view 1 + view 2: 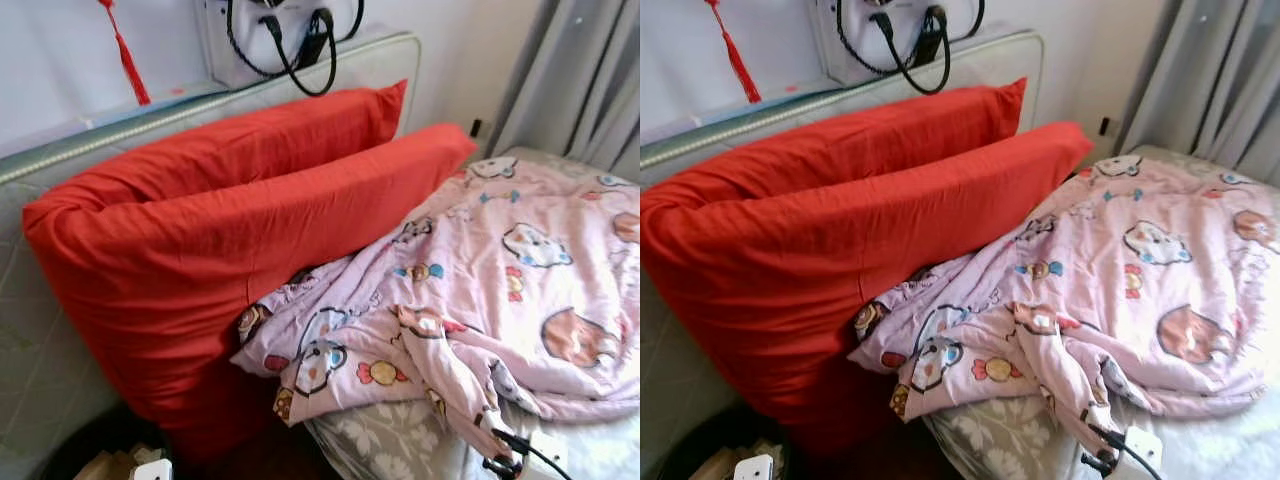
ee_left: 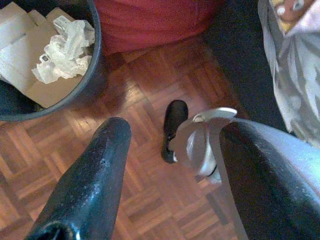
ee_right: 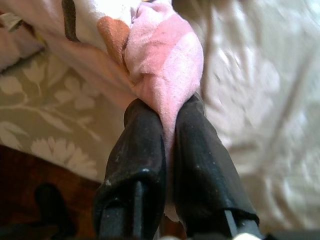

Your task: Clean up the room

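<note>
A rumpled pink quilt [image 1: 500, 290] printed with cartoon animals lies across the bed, one corner hanging over the near edge. In the right wrist view my right gripper [image 3: 167, 107] is shut on a bunched fold of this quilt [image 3: 165, 55], just above the grey floral sheet [image 3: 45, 100]. One big red folded mattress leans against the padded headboard [image 1: 60, 150]. My left gripper [image 2: 177, 127] hangs open over the parquet floor [image 2: 150, 200] with nothing between its fingers.
A dark bin [image 2: 95, 50] holding cardboard and crumpled wrapping stands on the floor beside the bed, below the red mattress. My right gripper, white with a black cable [image 1: 545, 450], holds the quilt at the near edge. Grey curtains [image 1: 590, 80] hang at the far right.
</note>
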{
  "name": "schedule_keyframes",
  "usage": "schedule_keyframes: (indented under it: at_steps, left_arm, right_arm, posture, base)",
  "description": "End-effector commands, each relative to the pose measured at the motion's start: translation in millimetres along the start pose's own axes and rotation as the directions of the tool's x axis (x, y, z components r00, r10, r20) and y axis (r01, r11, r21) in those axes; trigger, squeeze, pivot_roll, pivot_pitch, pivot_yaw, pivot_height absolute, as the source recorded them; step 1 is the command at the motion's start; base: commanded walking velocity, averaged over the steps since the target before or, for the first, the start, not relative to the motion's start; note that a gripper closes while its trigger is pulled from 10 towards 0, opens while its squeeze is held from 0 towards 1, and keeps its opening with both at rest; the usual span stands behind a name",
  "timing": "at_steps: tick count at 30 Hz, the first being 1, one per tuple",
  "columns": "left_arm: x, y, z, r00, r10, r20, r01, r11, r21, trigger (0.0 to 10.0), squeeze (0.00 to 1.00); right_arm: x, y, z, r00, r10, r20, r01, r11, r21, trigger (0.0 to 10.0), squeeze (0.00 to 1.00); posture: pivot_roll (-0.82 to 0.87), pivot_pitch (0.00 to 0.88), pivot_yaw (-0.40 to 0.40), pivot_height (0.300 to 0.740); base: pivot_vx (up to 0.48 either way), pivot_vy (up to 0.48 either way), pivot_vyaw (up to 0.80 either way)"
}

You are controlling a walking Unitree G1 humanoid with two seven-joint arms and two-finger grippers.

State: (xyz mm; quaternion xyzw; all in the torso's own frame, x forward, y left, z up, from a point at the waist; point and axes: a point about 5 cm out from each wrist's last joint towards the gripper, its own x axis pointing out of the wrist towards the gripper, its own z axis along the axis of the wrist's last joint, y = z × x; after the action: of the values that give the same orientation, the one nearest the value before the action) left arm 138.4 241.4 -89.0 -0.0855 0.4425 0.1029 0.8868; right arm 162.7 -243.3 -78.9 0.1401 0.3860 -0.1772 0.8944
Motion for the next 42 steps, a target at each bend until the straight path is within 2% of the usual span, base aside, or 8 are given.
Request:
schedule_keyframes:
  at_steps: [1,28,42]
  left_arm:
    - [0.6,0.4,2.6,1.000,0.000,0.004,0.000,1.000,-0.001,10.0,0.00]
    - [1.0,-0.1,3.8,1.000,-0.006,0.005,0.006,1.000,0.001,10.0,0.00]
    - [1.4,-1.3,4.2,1.000,-0.009,0.006,0.009,1.000,0.003,10.0,0.00]
  right_arm:
    - [-0.5,-1.9,-0.3,1.000,-0.013,0.005,0.013,1.000,0.001,10.0,0.00]
    - [-1.3,-3.4,3.2,0.995,-0.081,0.064,0.080,0.997,0.014,10.0,0.00]
    - [-0.3,1.7,4.6,0.998,0.017,0.058,-0.017,1.000,0.007,10.0,0.00]
  posture:
    - [0.04,0.000,0.009,0.740]
    - [0.04,0.000,0.012,0.740]
    - [0.03,0.000,0.012,0.740]
  base:
    - [-0.274,0.000,0.00]
    - [-0.274,0.000,0.00]
    - [-0.272,0.000,0.00]
